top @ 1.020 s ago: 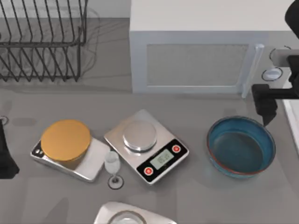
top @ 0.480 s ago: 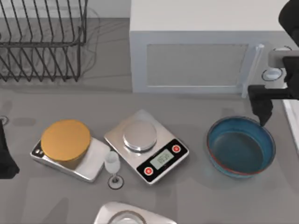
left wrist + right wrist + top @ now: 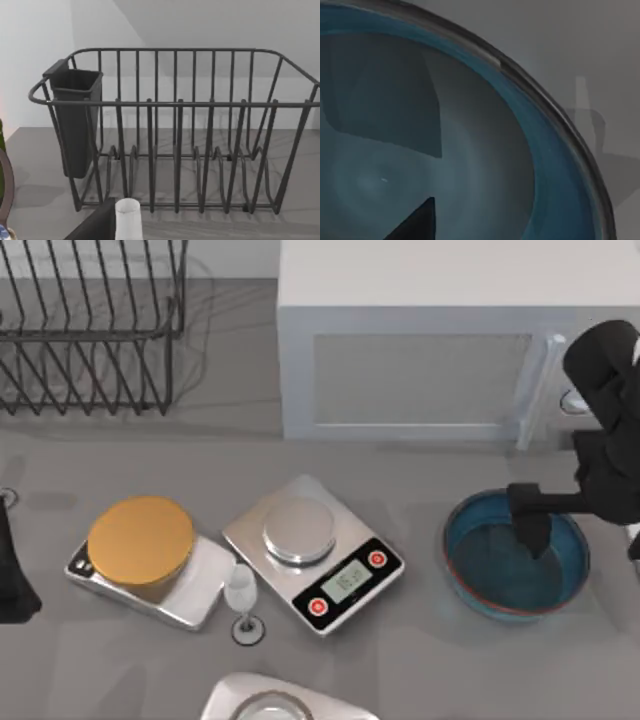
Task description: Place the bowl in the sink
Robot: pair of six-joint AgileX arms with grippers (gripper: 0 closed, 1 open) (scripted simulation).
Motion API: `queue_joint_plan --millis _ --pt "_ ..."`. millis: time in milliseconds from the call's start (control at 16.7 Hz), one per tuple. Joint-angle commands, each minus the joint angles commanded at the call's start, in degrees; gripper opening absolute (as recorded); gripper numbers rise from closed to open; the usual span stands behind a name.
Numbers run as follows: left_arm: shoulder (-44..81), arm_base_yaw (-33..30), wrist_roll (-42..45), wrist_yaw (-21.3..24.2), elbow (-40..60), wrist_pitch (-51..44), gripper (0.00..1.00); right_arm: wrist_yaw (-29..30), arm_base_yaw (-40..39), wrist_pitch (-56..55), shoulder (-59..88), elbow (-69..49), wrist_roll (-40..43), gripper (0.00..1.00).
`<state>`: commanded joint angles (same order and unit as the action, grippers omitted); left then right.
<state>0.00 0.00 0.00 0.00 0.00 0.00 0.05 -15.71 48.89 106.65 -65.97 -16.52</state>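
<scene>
- Blue glazed bowl [image 3: 516,554] is sitting on the grey table [image 3: 420,660] over at the right side, upright, with its thin reddish-brown rim mostly visible and nothing inside it.
- Right gripper [image 3: 531,523] is hanging over the bowl's far-side rim, dark finger pointing down into the basin. In the right wrist view the bowl [image 3: 470,150] interior is right up close, with a dark fingertip [image 3: 417,222] poking in at the edge. Honestly can't tell if the fingers are spread or pinched, and I can't tell whether anything is touching the rim yet.
- Left arm [image 3: 12,570] is parked at the table's left edge, doing nothing. Its wrist camera is looking at the wire dish rack [image 3: 175,130] with a dark cutlery holder [image 3: 75,120] hooked on one end.
- Other stuff: a scale with a flat orange disc [image 3: 140,537] on it, a silver digital scale [image 3: 313,552] beside it, a little wine glass [image 3: 241,595] between and in front of them, and a white microwave [image 3: 420,350] behind.
- Progress-wise I'd say this is early days: bowl isn't lifted, it's resting flat on the table. Approach looks basically there, but the grab, the lift and the carry to the sink are all still to do.
- Can't make out a sink for sure from here, so no idea how far the carry is.
</scene>
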Motion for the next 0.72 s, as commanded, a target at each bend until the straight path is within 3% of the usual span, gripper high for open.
queue_joint_plan --millis 360,720 --pt "0.0 0.0 0.0 0.0 0.0 0.0 1.00 0.0 0.0 -1.9 1.0 1.3 0.0 1.00" --pt "0.0 0.0 0.0 0.0 0.0 0.0 1.00 0.0 0.0 -1.9 1.0 1.3 0.0 0.55"
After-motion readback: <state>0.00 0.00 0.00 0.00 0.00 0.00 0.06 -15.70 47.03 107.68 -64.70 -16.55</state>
